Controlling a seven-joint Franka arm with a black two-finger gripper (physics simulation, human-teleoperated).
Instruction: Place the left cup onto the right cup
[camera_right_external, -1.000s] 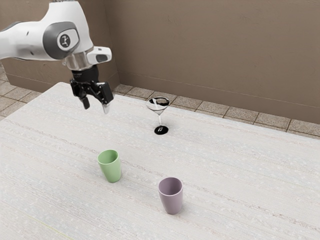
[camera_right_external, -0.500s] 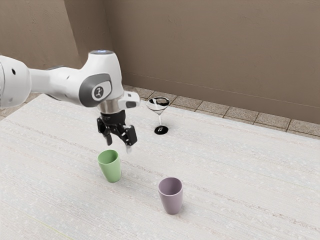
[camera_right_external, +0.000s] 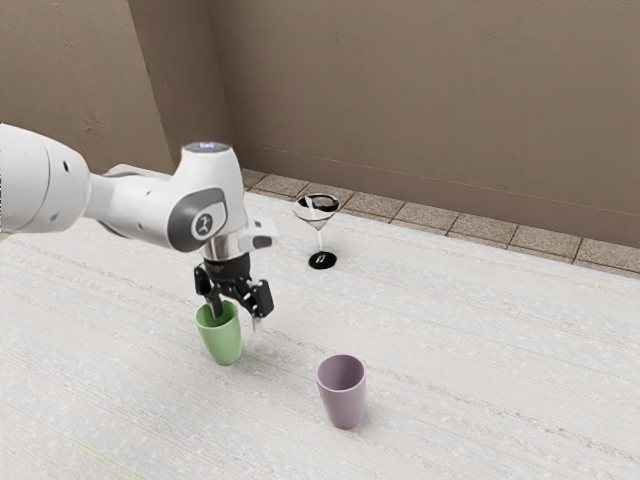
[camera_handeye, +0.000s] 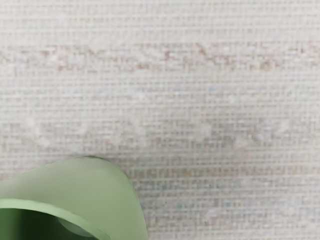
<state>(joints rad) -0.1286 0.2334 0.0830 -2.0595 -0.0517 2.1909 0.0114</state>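
Zero stacking done yet, jaws hang open right at the rim of the green cup (camera_right_external: 221, 338), nothing gripped, and the purple cup (camera_right_external: 341, 392) sits empty on the table (camera_right_external: 480, 330) nearby.

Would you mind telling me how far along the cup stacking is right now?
Approach looks done: the open tool sits at the rim of the green cup. In hand: the grasp, not yet closed, with the cup standing on the table. Left: lifting it, carrying it across and setting it onto the purple cup, which stands apart.
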